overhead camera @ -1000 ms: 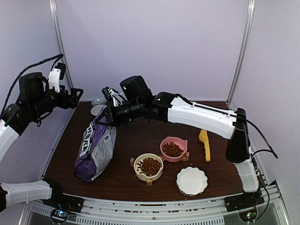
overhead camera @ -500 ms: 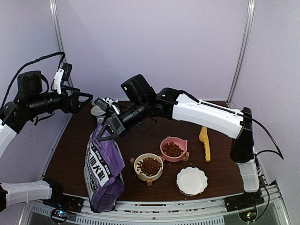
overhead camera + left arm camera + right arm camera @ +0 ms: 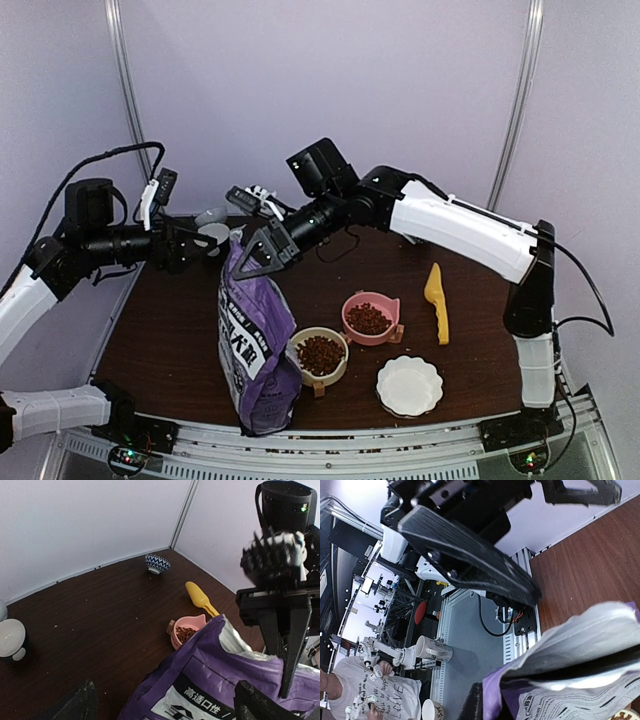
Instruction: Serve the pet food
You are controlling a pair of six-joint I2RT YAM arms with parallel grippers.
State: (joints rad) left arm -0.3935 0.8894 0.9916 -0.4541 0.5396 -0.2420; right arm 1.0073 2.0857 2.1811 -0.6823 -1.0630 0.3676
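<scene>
Raised upright, crinkled purple bag (image 3: 256, 345) hangs from right claw (image 3: 252, 266).

Robotics lab, probably: white booth walls (image 3: 330, 90), aluminium frame rail (image 3: 523, 110), cluttered equipment racks (image 3: 385, 595) beyond.

Top view: soft, even light from above, pale walls tinted lilac. No hard shadows; shade on dark brown wooden desk (image 3: 160, 320) faint. Purple glossy pet-food bag (image 3: 255, 340) shows mild sheen; white scalloped plate (image 3: 409, 385) bright, not blown out.

Left wrist view: my right end effector (image 3: 282, 667) close to lens, grey part above it smeared and blurred; far desk sharp. My left end effector (image 3: 165, 707) fingers (image 3: 75, 705) are black silhouettes at bottom edge.

Right wrist view: black finger (image 3: 470, 555) underexposed, bag's crinkled pale lining glary, room behind bright.
</scene>
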